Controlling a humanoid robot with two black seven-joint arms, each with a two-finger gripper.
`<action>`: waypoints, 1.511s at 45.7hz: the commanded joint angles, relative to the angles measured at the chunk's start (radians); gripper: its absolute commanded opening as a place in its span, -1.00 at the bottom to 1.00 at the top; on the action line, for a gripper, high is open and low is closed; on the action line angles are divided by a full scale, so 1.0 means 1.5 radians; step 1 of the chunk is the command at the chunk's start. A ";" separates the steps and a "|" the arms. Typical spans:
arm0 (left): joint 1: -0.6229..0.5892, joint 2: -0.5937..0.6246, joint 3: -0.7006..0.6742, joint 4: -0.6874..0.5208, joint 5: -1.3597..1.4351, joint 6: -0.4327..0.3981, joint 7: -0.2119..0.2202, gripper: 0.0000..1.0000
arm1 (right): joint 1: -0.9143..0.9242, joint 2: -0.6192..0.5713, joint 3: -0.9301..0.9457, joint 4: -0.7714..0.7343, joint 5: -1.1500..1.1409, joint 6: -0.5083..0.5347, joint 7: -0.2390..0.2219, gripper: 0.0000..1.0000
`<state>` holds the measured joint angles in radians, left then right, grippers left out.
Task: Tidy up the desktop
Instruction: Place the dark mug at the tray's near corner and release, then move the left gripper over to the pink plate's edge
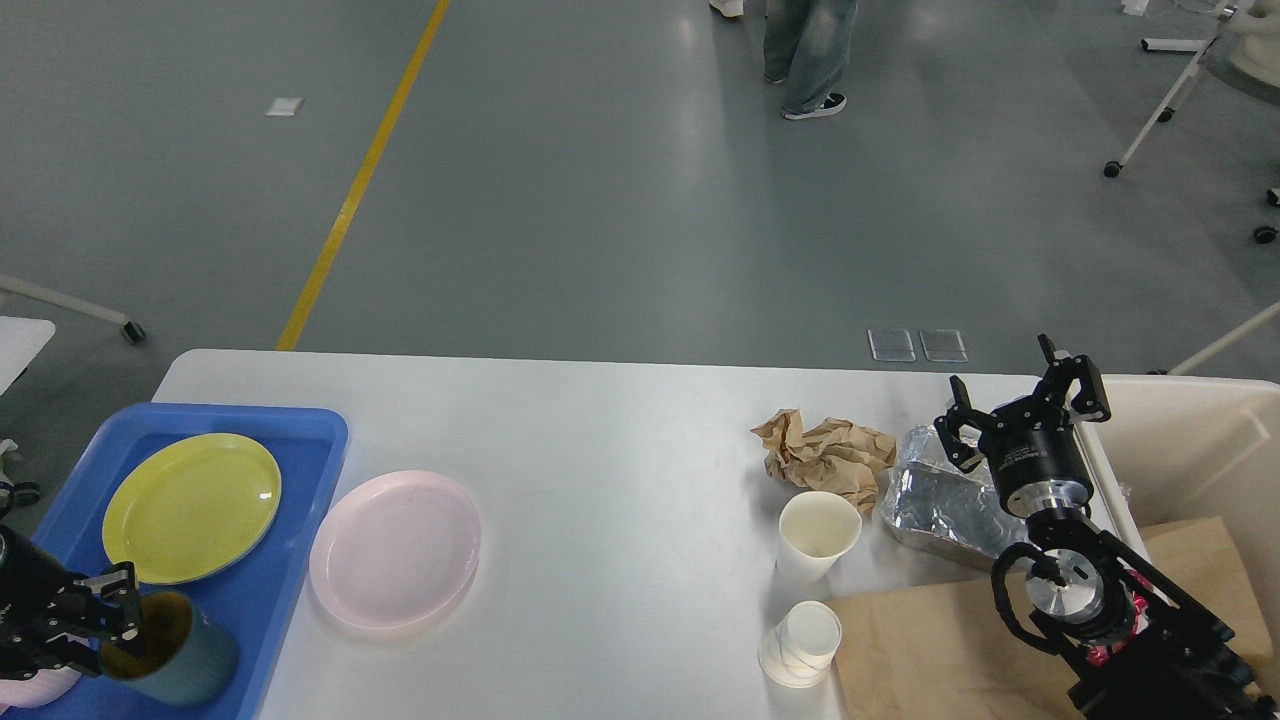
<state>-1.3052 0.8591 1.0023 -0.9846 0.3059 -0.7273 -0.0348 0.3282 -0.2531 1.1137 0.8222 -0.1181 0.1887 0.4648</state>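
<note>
A: We've set the dark teal cylindrical cup (170,650) inside the blue plastic tray (300,440), left gripper (95,610) open at its rim.

B: Moving the left gripper away comes next; right gripper (1020,405) is hanging spread and empty over the wide white desktop (600,450) beyond that tray.

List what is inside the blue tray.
The blue tray holds a yellow plate and a dark green cup, with the left gripper at the cup's rim. A pink item shows at the corner, mostly hidden by the arm.
</note>
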 commanded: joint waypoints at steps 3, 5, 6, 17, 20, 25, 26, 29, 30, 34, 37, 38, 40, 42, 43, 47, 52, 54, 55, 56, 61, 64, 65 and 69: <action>-0.002 0.006 0.011 -0.007 -0.009 -0.006 0.001 0.84 | 0.000 0.000 0.000 0.000 0.000 0.000 0.000 1.00; -0.007 0.010 0.025 -0.009 -0.010 -0.007 -0.002 0.84 | 0.000 0.000 0.000 0.000 0.000 0.000 0.000 1.00; -0.011 0.012 0.034 -0.011 -0.011 -0.008 -0.002 0.84 | 0.000 0.000 0.000 0.000 0.000 0.000 0.000 1.00; -0.185 0.018 0.213 -0.073 -0.063 -0.008 -0.003 0.84 | 0.000 0.000 0.000 0.000 0.000 0.000 0.000 1.00; -0.262 0.011 0.278 -0.109 -0.085 -0.007 -0.002 0.84 | 0.000 0.000 0.000 0.000 0.000 0.000 0.000 1.00; -0.402 0.000 0.353 -0.195 -0.111 -0.002 0.000 0.84 | 0.000 0.000 0.000 0.000 0.000 0.000 0.000 1.00; -0.424 -0.006 0.361 -0.209 -0.113 0.000 0.000 0.84 | 0.000 0.000 0.000 0.000 0.000 0.000 0.000 1.00; -0.488 -0.027 0.386 -0.245 -0.123 0.002 0.001 0.84 | 0.000 0.000 0.000 0.001 0.000 0.000 0.000 1.00; -0.507 -0.035 0.399 -0.259 -0.128 0.005 0.001 0.84 | 0.000 0.000 0.000 0.000 0.000 0.000 0.000 1.00; -0.595 -0.089 0.450 -0.325 -0.151 0.035 0.002 0.82 | 0.000 0.000 0.000 0.001 0.000 0.000 0.000 1.00; -0.661 -0.141 0.481 -0.382 -0.170 0.064 0.002 0.82 | 0.000 0.000 0.000 0.001 0.000 0.000 0.000 1.00; -0.682 -0.160 0.491 -0.403 -0.178 0.073 0.002 0.82 | 0.000 0.000 0.000 0.000 0.000 0.000 0.000 1.00; -0.726 -0.203 0.502 -0.441 -0.196 0.082 0.002 0.82 | 0.000 0.000 0.000 0.000 0.000 0.000 0.000 1.00; -0.764 -0.247 0.502 -0.470 -0.211 0.083 0.002 0.82 | 0.000 0.000 0.000 0.000 0.000 0.000 0.000 1.00; -0.780 -0.267 0.500 -0.484 -0.217 0.083 0.002 0.82 | 0.000 0.000 0.000 0.001 0.000 0.000 0.000 1.00; -0.838 -0.333 0.483 -0.518 -0.256 0.077 0.002 0.81 | 0.000 0.000 0.000 0.000 0.000 0.000 0.000 1.00; -0.882 -0.421 0.451 -0.518 -0.320 0.052 0.003 0.81 | 0.000 0.000 0.000 0.000 0.000 0.000 0.000 1.00; -0.906 -0.446 0.439 -0.518 -0.334 0.033 0.003 0.81 | 0.000 0.000 0.000 0.000 0.000 0.000 0.000 1.00; -0.919 -0.454 0.431 -0.518 -0.338 0.023 0.003 0.81 | 0.000 0.000 0.000 0.000 0.000 0.000 0.000 1.00; -0.930 -0.459 0.420 -0.518 -0.340 0.012 0.002 0.81 | 0.000 0.000 0.000 0.000 0.000 0.000 0.000 1.00; -0.941 -0.469 0.373 -0.518 -0.359 -0.007 0.003 0.81 | 0.000 0.000 0.000 0.000 0.000 0.000 0.000 1.00; -0.940 -0.476 0.361 -0.518 -0.378 -0.007 0.002 0.81 | 0.000 0.000 0.000 0.000 0.000 0.000 0.000 1.00; -0.939 -0.478 0.359 -0.518 -0.383 -0.007 0.002 0.81 | 0.000 0.000 0.000 0.000 0.000 0.000 0.000 1.00; -0.929 -0.483 0.358 -0.518 -0.405 -0.006 0.000 0.81 | 0.000 0.000 0.000 0.000 0.000 0.000 0.000 1.00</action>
<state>-2.7136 0.1462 1.5491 -1.7611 -0.2598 -0.7367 -0.0312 0.3283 -0.2531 1.1137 0.8221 -0.1181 0.1887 0.4648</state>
